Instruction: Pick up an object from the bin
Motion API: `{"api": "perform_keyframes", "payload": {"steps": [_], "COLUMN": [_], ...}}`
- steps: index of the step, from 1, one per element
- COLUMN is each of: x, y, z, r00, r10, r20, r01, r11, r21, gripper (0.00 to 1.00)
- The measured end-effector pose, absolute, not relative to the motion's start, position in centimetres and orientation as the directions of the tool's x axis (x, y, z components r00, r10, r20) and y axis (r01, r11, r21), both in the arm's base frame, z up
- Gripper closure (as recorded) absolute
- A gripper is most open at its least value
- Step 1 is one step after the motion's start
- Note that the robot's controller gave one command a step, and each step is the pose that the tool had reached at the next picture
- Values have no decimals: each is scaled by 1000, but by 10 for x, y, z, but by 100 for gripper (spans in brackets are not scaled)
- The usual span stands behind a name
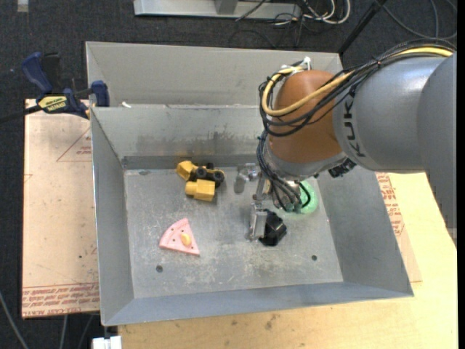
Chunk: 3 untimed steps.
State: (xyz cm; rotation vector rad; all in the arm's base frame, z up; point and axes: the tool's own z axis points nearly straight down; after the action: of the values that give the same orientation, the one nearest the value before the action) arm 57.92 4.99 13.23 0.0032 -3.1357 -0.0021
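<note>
From my console I see the gripper [256, 222] low over the floor of the grey metal bin [218, 282], a little right of centre, under the orange wrist cover [305, 122]. Whether it is spread or pressed together I cannot tell from this angle. A small black object [274, 230] lies just beside its metal tip, on the side toward the arm (touching or not, I cannot make out). A green thing [308, 198] peeks from beneath the wrist, near the black one. Well apart, toward the view's left, lie a yellow and black toy vehicle [199, 180] near the back wall and a pink wedge with a yellow patch [180, 237] nearer the front
</note>
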Motion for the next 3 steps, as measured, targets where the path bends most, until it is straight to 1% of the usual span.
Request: {"api": "perform_keyframes", "payload": {"steps": [1, 2, 3], "x": [581, 589, 584], "y": [50, 16, 2], "z": [137, 91, 73], "r00": [-1000, -999, -1000], "r10": [-1, -50, -20], "r20": [0, -7, -7], "r01": [-1, -50, -20], "r11": [1000, 999, 1000], "r21": [2, 1, 2], "gripper": [0, 0, 0]}}
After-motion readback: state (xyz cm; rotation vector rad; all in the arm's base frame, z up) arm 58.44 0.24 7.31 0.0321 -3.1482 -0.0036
